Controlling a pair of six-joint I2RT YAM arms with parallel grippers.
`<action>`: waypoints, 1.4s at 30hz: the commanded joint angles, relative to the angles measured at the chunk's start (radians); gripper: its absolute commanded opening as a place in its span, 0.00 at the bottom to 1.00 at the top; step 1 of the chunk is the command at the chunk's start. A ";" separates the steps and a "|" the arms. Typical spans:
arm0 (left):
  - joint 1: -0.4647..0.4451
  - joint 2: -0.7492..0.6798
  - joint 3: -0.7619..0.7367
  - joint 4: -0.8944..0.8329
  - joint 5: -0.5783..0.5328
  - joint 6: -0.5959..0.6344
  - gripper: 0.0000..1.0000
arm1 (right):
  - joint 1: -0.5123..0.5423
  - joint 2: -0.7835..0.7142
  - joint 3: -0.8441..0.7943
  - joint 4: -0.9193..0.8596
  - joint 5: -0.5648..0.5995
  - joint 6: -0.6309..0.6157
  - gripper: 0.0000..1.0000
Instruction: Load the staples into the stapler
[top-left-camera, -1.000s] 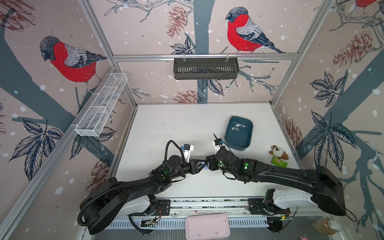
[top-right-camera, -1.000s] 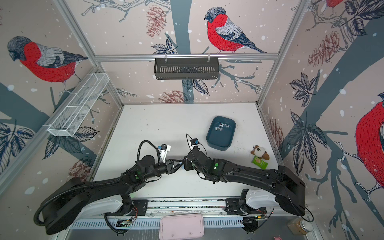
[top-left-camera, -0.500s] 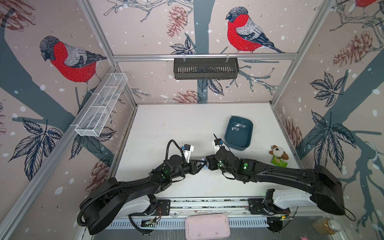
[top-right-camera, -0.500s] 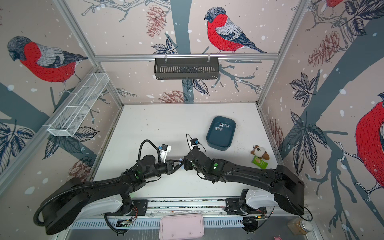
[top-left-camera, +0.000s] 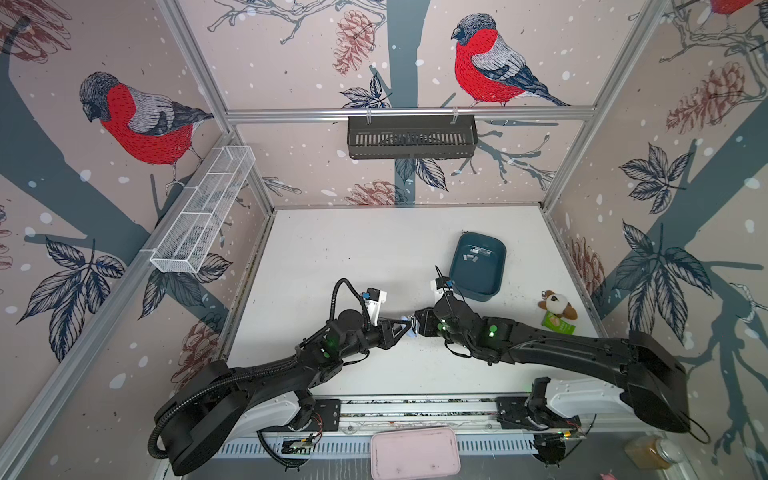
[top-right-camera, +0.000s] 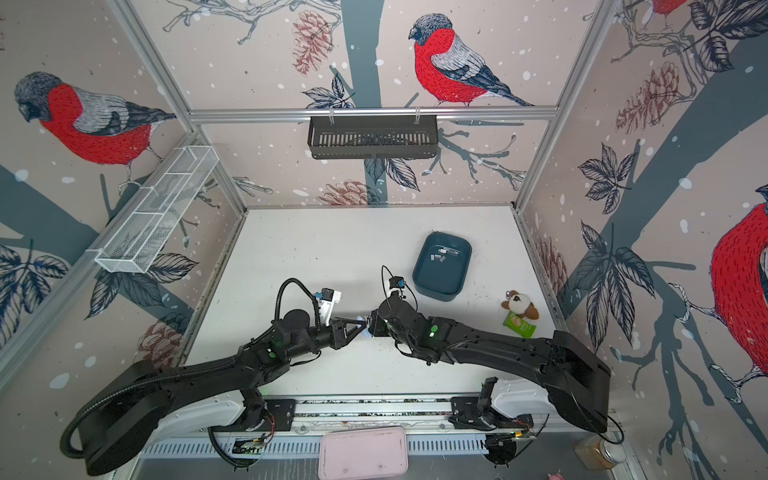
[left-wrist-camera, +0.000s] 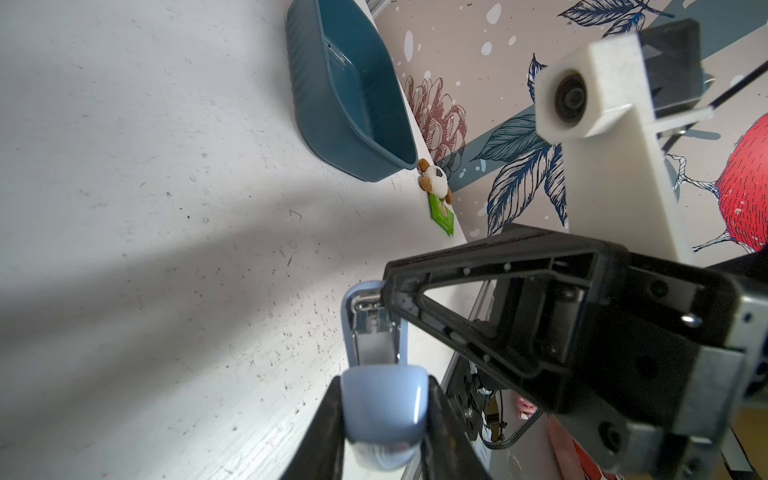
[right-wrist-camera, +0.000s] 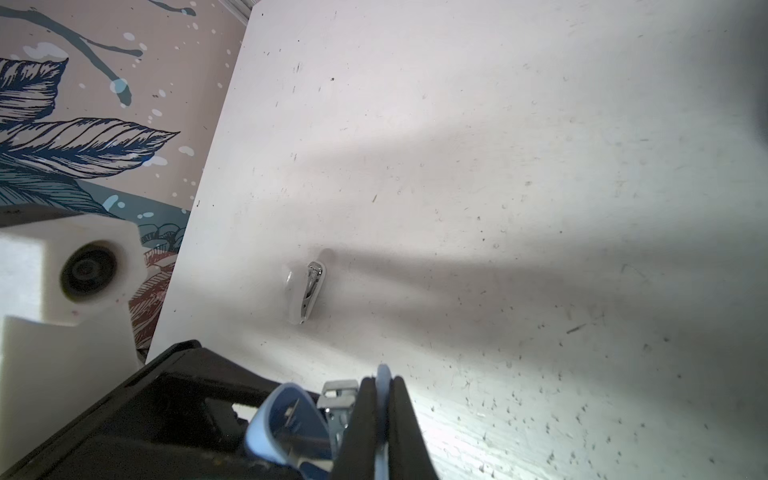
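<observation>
Nearest, in front of the stapler (left-wrist-camera: 370, 328) and past the table's front edge, lies one pink lidded box (top-left-camera: 415, 453). One amber jar (top-left-camera: 648, 451) stands far off to the stapler's right. The two arms reach in from that front edge and meet at the one light-blue stapler, held above the white table (top-left-camera: 353, 249). The left gripper (left-wrist-camera: 384, 432) is clamped on the stapler's rounded blue end, a finger on each side. The right gripper (right-wrist-camera: 382, 399) is pressed nearly together, pinching a thin blue plate at the stapler's other end. The stapler's metal channel shows between the blue parts. One small white item with a chrome part (right-wrist-camera: 305, 291) lies on the table apart from the stapler, toward the left wall. To the stapler's right, near the right wall, sit one plush toy (top-left-camera: 557, 303) and, touching it, one green packet (top-left-camera: 559, 326). Beyond the stapler and to its right stands one dark teal tray (top-left-camera: 478, 278). The staples (top-left-camera: 473, 255) lie in its far end as at least three small silvery bits, too small to count exactly. Farther behind the stapler, one black slotted basket (top-left-camera: 411, 137) hangs on the back wall. One white wire basket (top-left-camera: 203, 208) hangs on the left wall.
</observation>
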 joint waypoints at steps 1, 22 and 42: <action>0.000 -0.004 0.008 0.066 0.038 0.021 0.24 | -0.009 -0.010 -0.013 -0.017 0.028 0.027 0.14; 0.000 0.003 0.028 0.033 0.074 0.066 0.24 | -0.032 -0.084 -0.069 0.141 -0.152 -0.059 0.40; 0.001 -0.011 0.039 -0.023 0.047 0.085 0.24 | -0.039 -0.068 -0.054 0.016 -0.101 -0.040 0.30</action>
